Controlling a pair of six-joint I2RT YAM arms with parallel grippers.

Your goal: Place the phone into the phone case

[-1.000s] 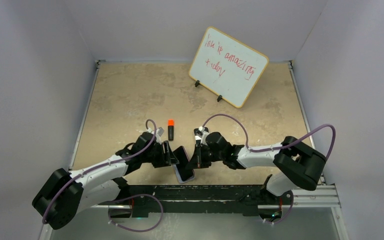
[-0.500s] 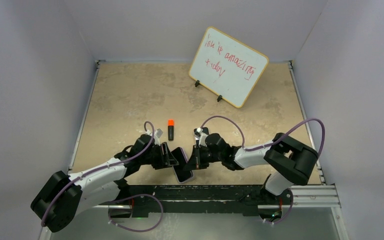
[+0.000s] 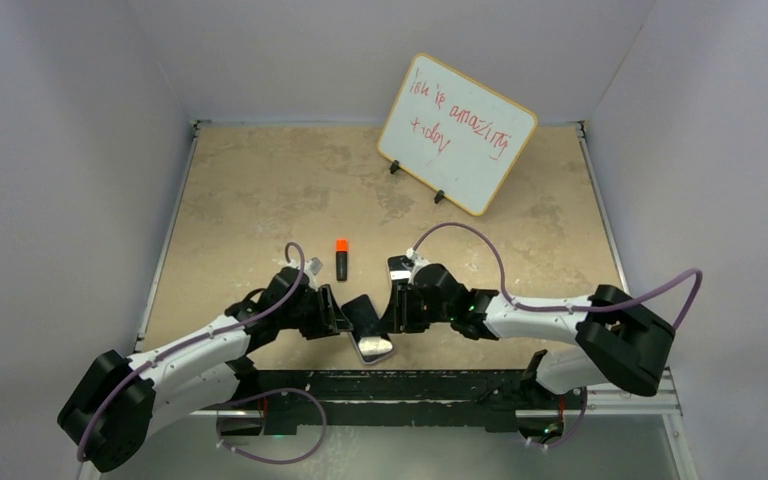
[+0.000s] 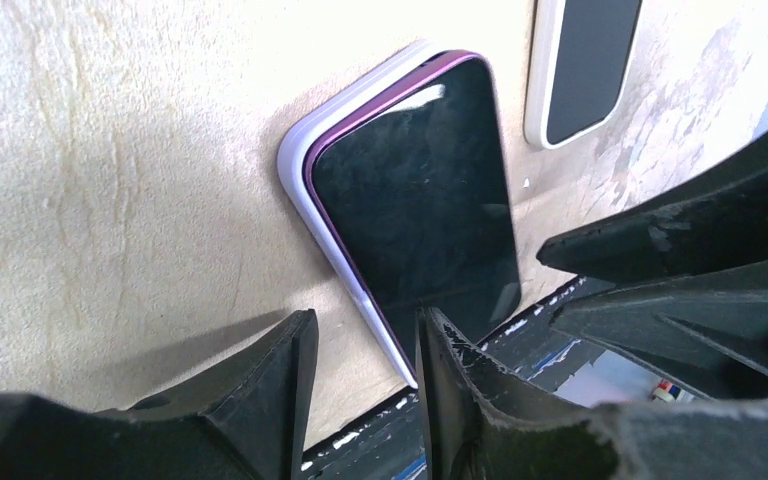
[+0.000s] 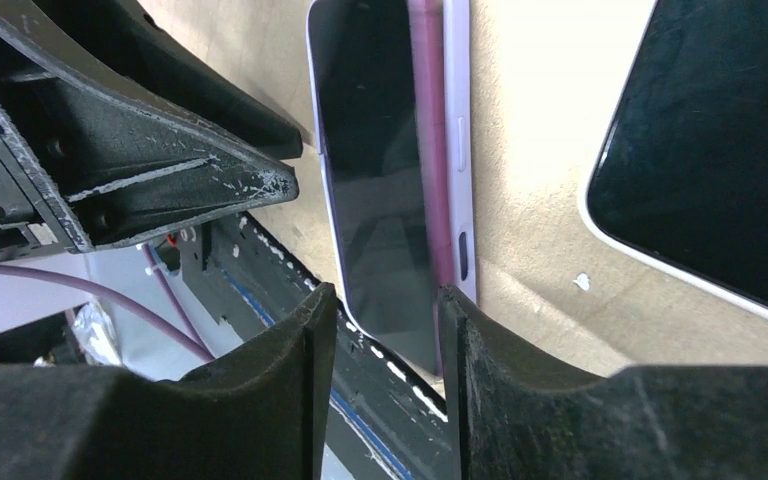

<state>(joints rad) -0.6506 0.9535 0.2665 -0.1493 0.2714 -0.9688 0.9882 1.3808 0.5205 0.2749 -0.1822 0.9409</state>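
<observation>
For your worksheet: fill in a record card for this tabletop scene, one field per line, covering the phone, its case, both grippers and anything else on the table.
phone: black screen, purple rim, face up in the case
phone case: pale lavender; one long side shows beyond the phone, so the fit looks incomplete
left gripper: open, fingertips by a corner of the case
right gripper: open, one end of the phone seen between its fingers
other items: marker with orange cap; whiteboard with red writing, propped at the back; white-rimmed black slab beside the phone
surface: beige table
</observation>
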